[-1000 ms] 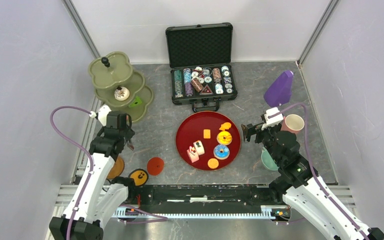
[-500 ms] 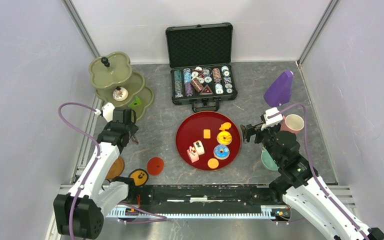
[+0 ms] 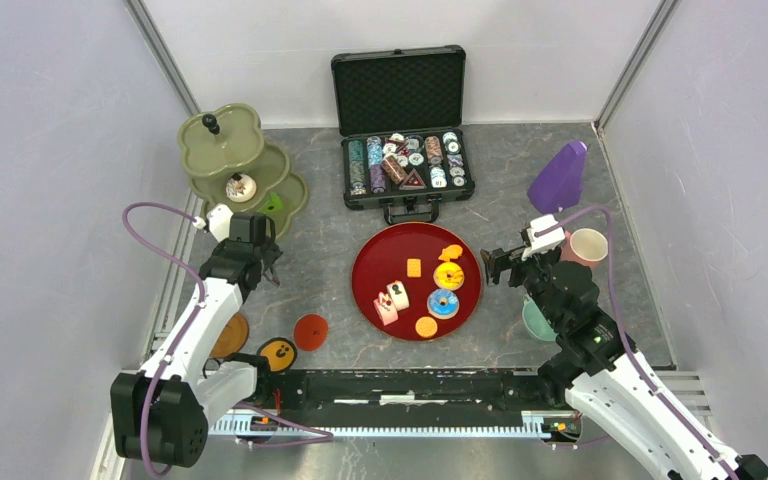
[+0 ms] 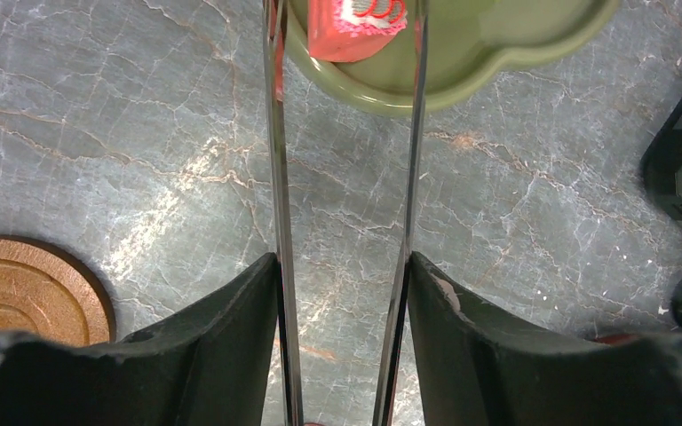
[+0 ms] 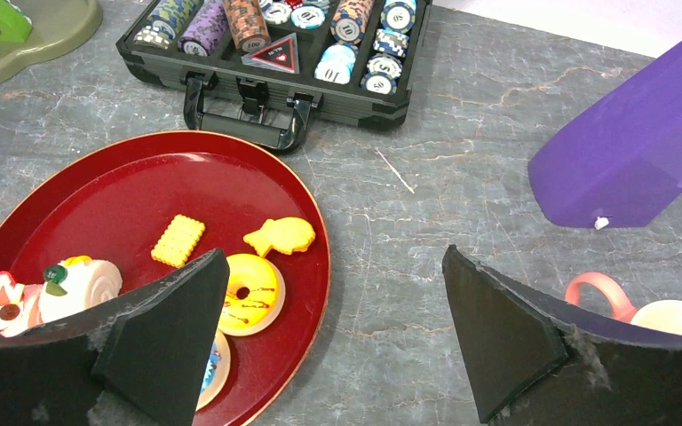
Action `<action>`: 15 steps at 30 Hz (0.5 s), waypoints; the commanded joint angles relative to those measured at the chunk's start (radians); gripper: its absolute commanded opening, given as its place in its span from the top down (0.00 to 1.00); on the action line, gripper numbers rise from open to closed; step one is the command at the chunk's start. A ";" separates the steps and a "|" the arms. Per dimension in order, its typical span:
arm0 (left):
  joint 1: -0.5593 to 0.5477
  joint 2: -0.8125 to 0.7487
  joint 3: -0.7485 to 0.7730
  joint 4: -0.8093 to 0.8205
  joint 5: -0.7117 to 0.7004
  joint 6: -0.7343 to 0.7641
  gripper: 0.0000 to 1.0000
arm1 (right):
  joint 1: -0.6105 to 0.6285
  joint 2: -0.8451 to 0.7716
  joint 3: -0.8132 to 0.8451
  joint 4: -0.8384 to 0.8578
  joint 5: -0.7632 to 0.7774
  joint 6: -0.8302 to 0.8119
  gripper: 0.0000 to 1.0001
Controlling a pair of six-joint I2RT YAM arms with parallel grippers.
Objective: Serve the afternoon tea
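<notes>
The cake slice (image 4: 355, 22) is seen on the olive-green stand (image 4: 462, 67), just beyond the left gripper (image 4: 344, 222), whose jaws are parted and hold metal tongs. The right gripper (image 5: 333, 257) is held wide apart beside the yellow donut (image 5: 247, 293) on the red tray (image 5: 133, 191).

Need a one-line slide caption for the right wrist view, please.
Open right claw near the red tray carrying a yellow donut and biscuits, poker-chip case behind.
</notes>
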 commanded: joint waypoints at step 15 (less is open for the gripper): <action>0.006 -0.030 0.016 0.043 0.036 -0.044 0.44 | 0.004 -0.010 0.012 0.019 0.024 0.005 0.02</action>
